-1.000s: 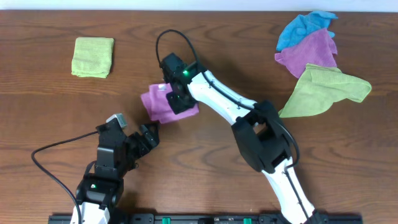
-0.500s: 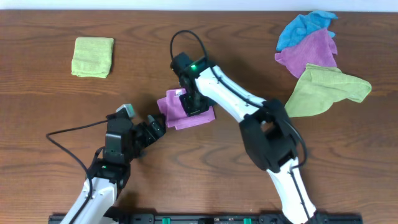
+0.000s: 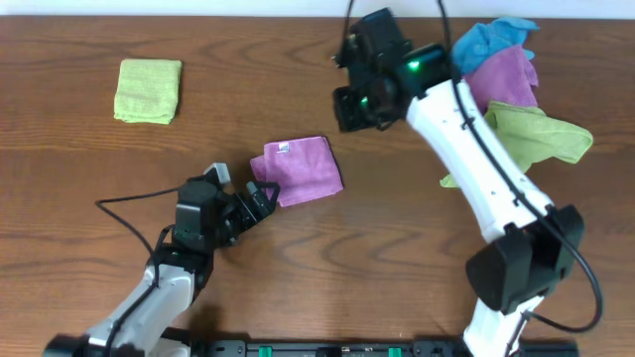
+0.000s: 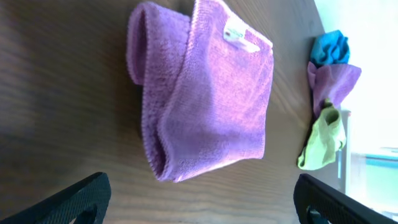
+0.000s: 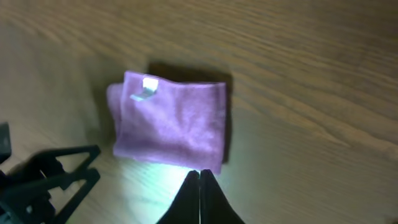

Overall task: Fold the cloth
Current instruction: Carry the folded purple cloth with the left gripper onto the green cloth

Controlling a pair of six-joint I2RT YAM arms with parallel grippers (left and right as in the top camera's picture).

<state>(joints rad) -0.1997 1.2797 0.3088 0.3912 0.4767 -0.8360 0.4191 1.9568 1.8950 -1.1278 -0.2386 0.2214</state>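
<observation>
**A:** Where's the cloth vs. the L arm?

**B:** L gripper sits low over the table, jaws spread wide, nothing betw. them. The purple cloth lies folded flat just ahead of its tips, toward the table's middle. From overhead one tip looks right at the cloth's near-left corner; can't tell if it touches. Left wrist view has the cloth out in front, not betw. the fingers, w/ a white tag face up near the far edge.

**A:** And the R one?

**B:** R gripper is raised, beyond the cloth and off to its right. Fingers pressed together, holding nothing. Its cam looks down on the cloth, w/ the L fingers at lower left.

**A:** Anything further back?

**B:** Far left, a small folded yellow-green cloth, well apart from the rest. Far right, a loose heap: lime cloth nearest, mauve cloth behind it, blue cloth at the back, all overlapping.
</observation>
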